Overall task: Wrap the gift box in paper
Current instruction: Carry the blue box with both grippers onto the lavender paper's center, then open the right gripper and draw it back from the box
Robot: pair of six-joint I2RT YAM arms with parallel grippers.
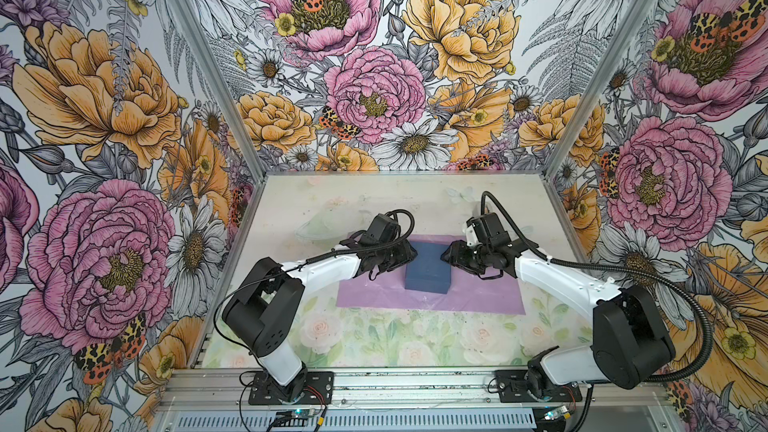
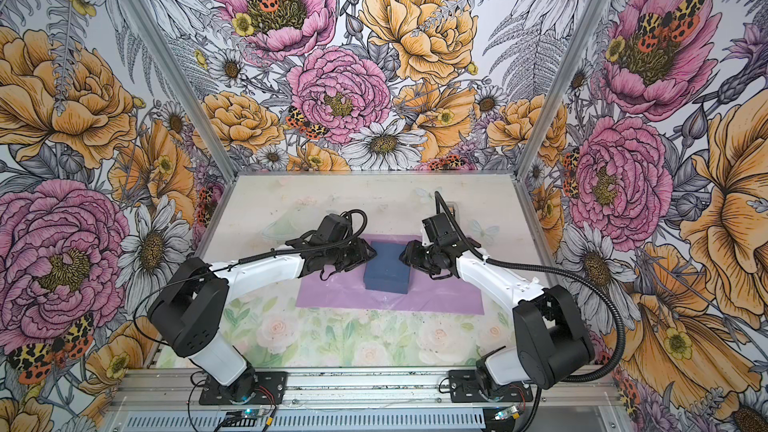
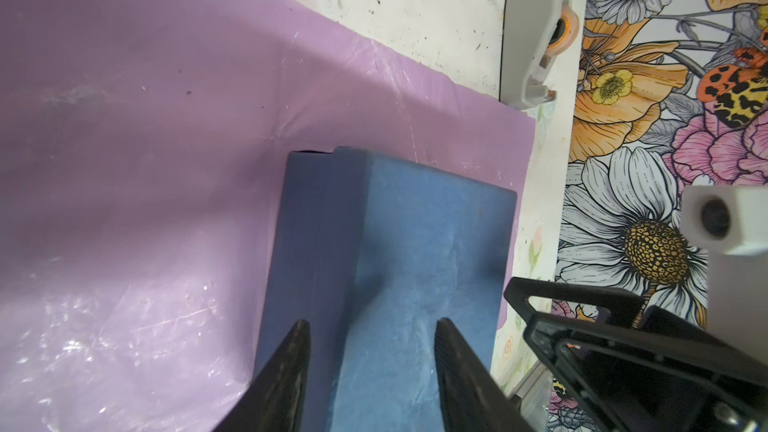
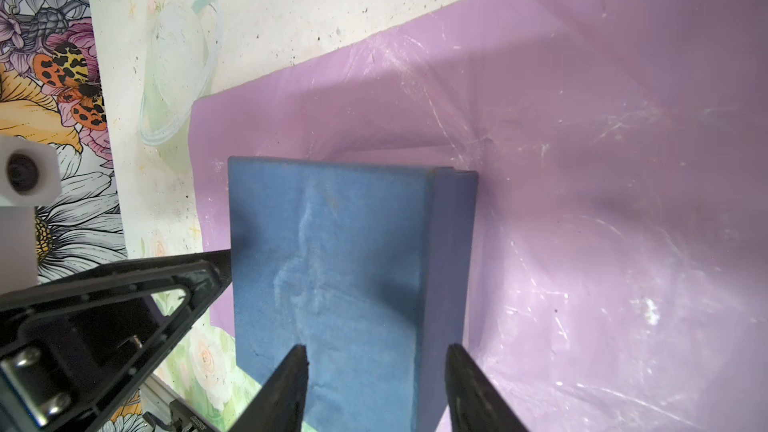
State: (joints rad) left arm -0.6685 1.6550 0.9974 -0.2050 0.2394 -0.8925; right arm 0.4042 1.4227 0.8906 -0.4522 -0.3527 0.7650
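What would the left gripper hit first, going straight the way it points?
Probably the gift box, right ahead of the left gripper; its open fingers frame the box's upper edge. Depth is unclear.

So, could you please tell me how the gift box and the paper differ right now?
Colour: the gift box is dark navy, the paper lilac. Shape: the gift box is a solid raised block; the paper is a thin creased sheet lying flat beneath it. Size: the paper is far wider, reaching well past the gift box on both sides. Shared: both are plain and unprinted.
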